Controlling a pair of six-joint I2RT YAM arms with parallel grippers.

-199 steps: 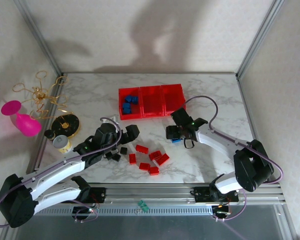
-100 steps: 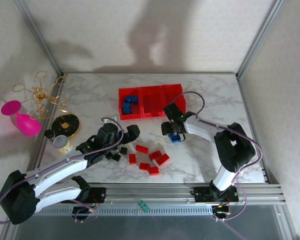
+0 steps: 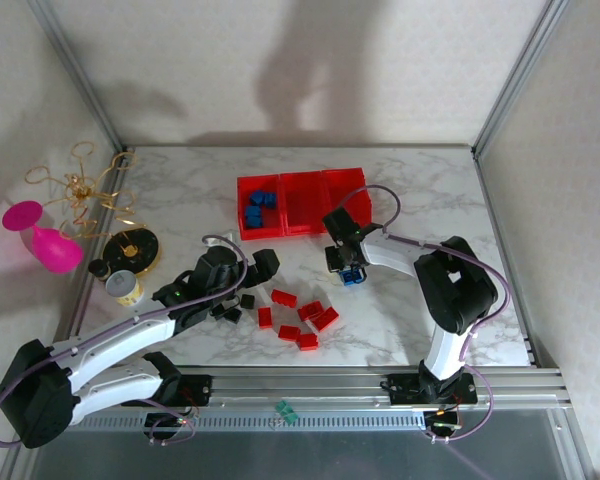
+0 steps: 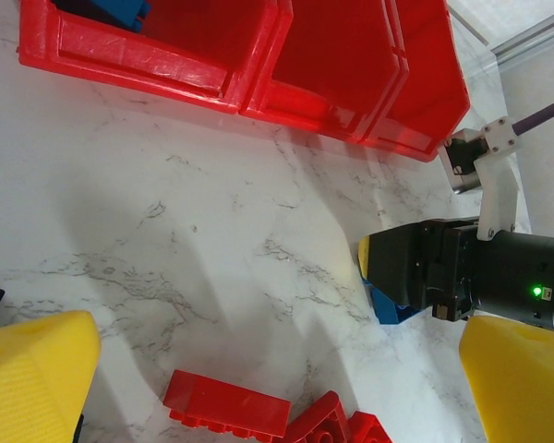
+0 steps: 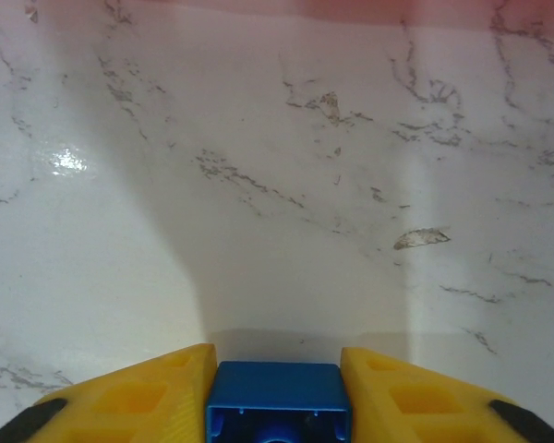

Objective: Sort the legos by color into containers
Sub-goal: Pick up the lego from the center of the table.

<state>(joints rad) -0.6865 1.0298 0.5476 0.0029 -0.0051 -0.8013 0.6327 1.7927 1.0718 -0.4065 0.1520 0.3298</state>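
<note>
Top external view gives us the tally: the containers [image 3: 300, 232] stand at the back of the bench [image 3: 180, 200]. Their left bin holds several blue legos [image 3: 257, 207], while the middle and right bins look bare. Our right tool [image 3: 346, 268] sits low just in front of the bins, its fingers pinching one blue brick [image 5: 277, 406] from both sides. Our left tool [image 3: 242, 268] hangs spread wide near the black legos [image 3: 233, 314], gripping nothing. Beside them lie the red legos [image 3: 310, 310], unsorted. We judge blue nearly done, red and black not yet begun.
</note>
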